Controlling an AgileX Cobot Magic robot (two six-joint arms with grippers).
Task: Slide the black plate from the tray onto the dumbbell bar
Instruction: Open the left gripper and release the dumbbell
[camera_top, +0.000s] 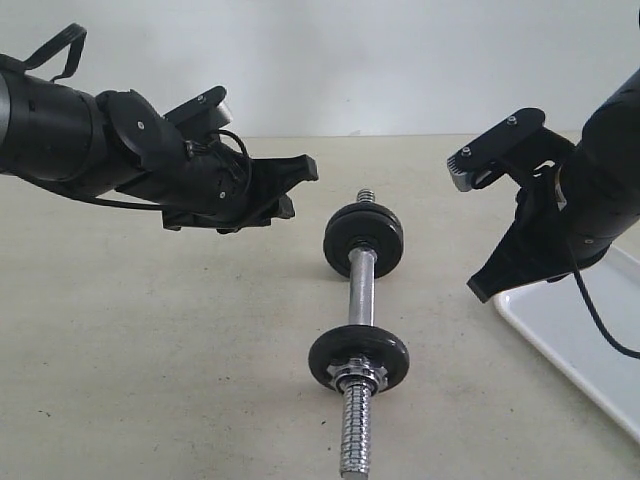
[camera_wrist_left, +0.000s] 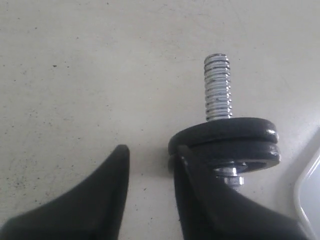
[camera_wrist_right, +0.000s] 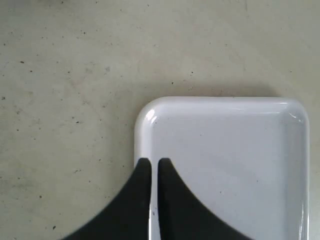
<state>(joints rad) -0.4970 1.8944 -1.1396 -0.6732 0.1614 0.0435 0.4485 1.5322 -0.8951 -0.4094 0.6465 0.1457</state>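
The dumbbell bar (camera_top: 362, 290) lies on the table, running from near to far. Two black plates (camera_top: 363, 238) sit pressed together at its far end, with bare thread (camera_wrist_left: 218, 87) sticking out past them. A third black plate (camera_top: 358, 358) sits at the near end behind a star nut (camera_top: 358, 376). Which plate came from the tray cannot be told. My left gripper (camera_top: 298, 188) hangs open just left of the far pair (camera_wrist_left: 225, 137), holding nothing. My right gripper (camera_wrist_right: 154, 162) is shut and empty over a corner of the white tray (camera_wrist_right: 225, 150), which shows no disc.
The white tray (camera_top: 580, 340) lies at the right edge of the table, partly under the right arm. The near threaded end of the bar (camera_top: 355, 440) reaches toward the table's front edge. Bare beige tabletop spreads to the left.
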